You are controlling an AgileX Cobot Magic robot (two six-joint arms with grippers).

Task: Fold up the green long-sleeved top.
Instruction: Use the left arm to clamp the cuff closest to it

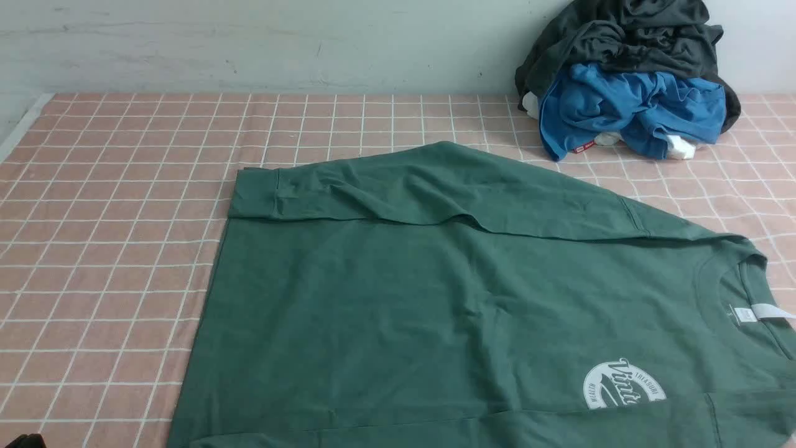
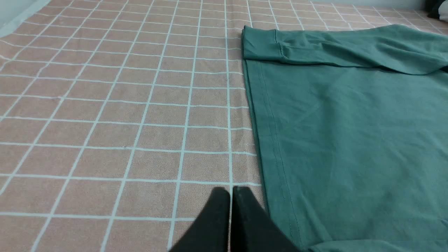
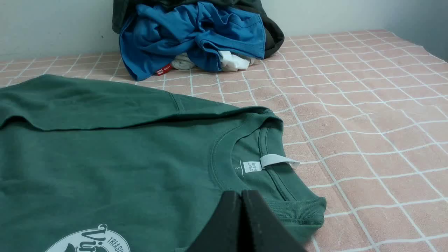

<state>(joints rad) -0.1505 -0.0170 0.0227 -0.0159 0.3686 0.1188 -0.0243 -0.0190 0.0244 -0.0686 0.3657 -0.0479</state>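
Top [image 1: 435, 298]: flat on the surface [image 1: 112, 249] along its near edge, neck toward the right edge, both sleeves laid across. Logo [image 1: 622, 387]: "Vint…", cut off; ring text possibly "TREASURE". Neck label [image 3: 252, 167]: "S". Left claw [image 2: 231, 190], right claw [image 3: 241, 193]: pressed together, empty.

The left hand [image 2: 231, 191] is shown by its own wrist camera. Its two black fingers [image 2: 213, 224] are pressed flat together, tip to tip. The right hand [image 3: 241, 194] is shown the same way by its wrist camera, and its black fingers [image 3: 224, 224] are closed tight as well.
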